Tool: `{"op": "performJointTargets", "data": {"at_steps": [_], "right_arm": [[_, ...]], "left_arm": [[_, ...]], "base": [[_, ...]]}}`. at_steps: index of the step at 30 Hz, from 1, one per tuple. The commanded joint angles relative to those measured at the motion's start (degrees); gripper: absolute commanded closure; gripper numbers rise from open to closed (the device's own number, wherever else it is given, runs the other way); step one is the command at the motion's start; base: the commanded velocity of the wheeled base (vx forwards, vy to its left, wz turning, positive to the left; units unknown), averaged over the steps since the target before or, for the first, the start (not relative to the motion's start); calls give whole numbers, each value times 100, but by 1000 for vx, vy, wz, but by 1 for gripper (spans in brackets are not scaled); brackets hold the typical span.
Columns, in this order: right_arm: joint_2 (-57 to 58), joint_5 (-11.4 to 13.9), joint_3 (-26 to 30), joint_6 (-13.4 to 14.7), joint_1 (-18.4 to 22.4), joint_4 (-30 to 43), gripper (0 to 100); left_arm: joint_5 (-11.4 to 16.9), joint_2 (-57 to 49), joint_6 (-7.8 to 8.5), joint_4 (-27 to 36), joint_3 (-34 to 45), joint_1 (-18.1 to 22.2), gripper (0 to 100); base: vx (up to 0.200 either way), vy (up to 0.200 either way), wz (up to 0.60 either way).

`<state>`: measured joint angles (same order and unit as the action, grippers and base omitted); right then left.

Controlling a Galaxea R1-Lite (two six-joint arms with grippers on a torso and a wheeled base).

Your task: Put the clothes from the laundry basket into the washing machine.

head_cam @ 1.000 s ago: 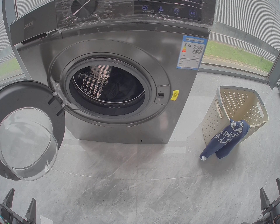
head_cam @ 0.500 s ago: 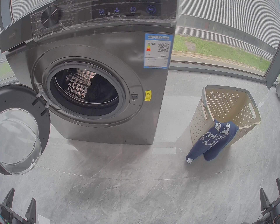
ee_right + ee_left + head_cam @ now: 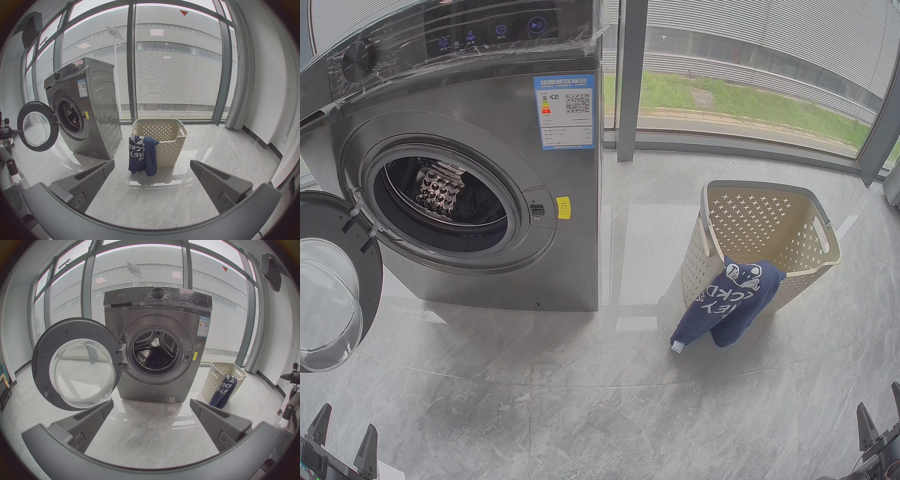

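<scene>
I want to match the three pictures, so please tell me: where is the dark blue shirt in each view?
Head view: the shirt hangs over the basket's near rim, right of centre.
Left wrist view: it hangs on the basket, beside the washing machine.
Right wrist view: it hangs on the basket's front, mid-picture.
Shared landmark: the washing machine's open door.

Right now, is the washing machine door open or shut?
Open: the washing machine door is swung wide aside, baring the drum.

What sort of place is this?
Probably a laundry corner: a front-loading washing machine with its door open, a laundry basket with a navy garment over its rim, tall windows behind.
</scene>
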<state>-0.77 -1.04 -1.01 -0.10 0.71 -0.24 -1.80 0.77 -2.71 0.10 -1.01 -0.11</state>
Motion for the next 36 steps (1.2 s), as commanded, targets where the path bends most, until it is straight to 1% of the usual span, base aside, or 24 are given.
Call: {"op": "performJointTargets", "data": {"at_steps": [1, 7, 36], "right_arm": [[77, -2, 101, 1, 0, -2, 0], [77, -2, 101, 1, 0, -2, 0], [77, -37, 101, -8, -9, -2, 0]], "left_arm": [[-4, -77, -2, -1, 92, -7, 0], [5, -77, -11, -1, 92, 2, 0], [5, -77, -2, -1, 92, 2, 0]], "base": [[0, 0, 0], [0, 0, 0], [0, -200, 0]]}}
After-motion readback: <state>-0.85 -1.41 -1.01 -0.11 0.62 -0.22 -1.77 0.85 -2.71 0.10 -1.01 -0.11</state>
